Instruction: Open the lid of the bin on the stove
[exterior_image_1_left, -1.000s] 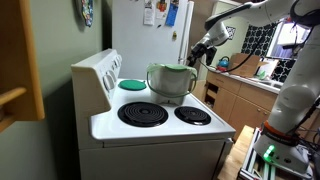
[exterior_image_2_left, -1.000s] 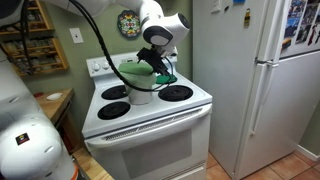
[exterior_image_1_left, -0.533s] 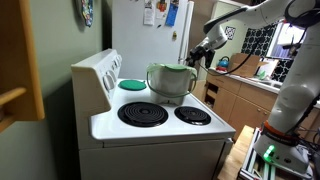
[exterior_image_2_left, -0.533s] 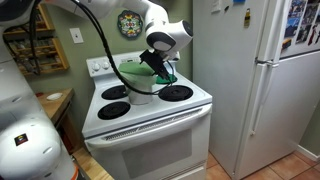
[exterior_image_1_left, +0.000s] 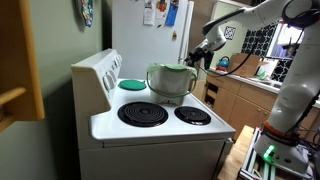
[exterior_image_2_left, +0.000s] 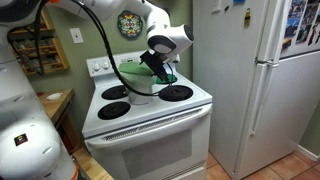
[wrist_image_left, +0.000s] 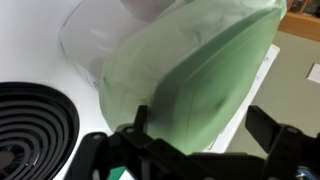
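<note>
The pale bin (exterior_image_1_left: 168, 88) with a green rim stands between the burners of the white stove (exterior_image_1_left: 160, 130), and it shows in both exterior views (exterior_image_2_left: 140, 90). Its sage-green lid (wrist_image_left: 190, 75) is lying flat on top of the bin and fills the wrist view. The lid's edge shows on top of the bin in an exterior view (exterior_image_2_left: 163, 76). My gripper (exterior_image_1_left: 201, 56) hangs close by the bin's rim, over the lid (exterior_image_2_left: 158, 66). In the wrist view its fingers (wrist_image_left: 200, 125) are spread wide on either side of the lid, and I cannot tell if they touch it.
A flat teal disc (exterior_image_1_left: 132, 84) lies on the burner next to the back panel. Two black coil burners (exterior_image_1_left: 143, 113) sit in front. A white fridge (exterior_image_2_left: 262, 90) stands beside the stove. Wooden counter cabinets (exterior_image_1_left: 240, 100) are beyond it.
The gripper has shifted very slightly by the bin's rim. The bin and lid look the same as before.
</note>
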